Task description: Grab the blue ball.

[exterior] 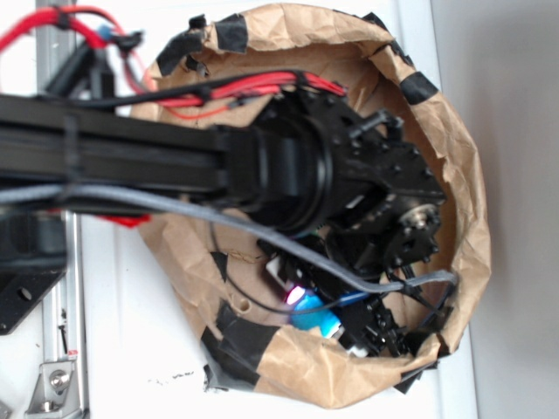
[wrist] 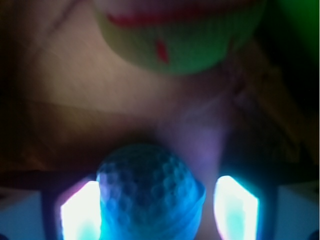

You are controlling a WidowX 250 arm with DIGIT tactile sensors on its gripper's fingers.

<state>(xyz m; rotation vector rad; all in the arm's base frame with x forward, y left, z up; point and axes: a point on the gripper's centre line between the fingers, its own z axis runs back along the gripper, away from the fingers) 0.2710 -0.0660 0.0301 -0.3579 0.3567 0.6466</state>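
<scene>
One blue ball [wrist: 150, 192], teal w/ a dimpled surface, sits between the gripper [wrist: 159, 207] fingers [wrist: 80, 212], lit bright on both sides. Jaws flank the ball closely; can't tell if they pinch it. Ball lies inside the brown paper bag [exterior: 454, 157], near its lower rim. Beyond the ball, also in the bag, a blurred green object [wrist: 185, 40] w/ red markings.

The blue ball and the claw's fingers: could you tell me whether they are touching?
Cannot tell. In the wrist view the blue ball sits between the glowing fingers, but glare hides any contact. The exterior view shows too little.
</scene>
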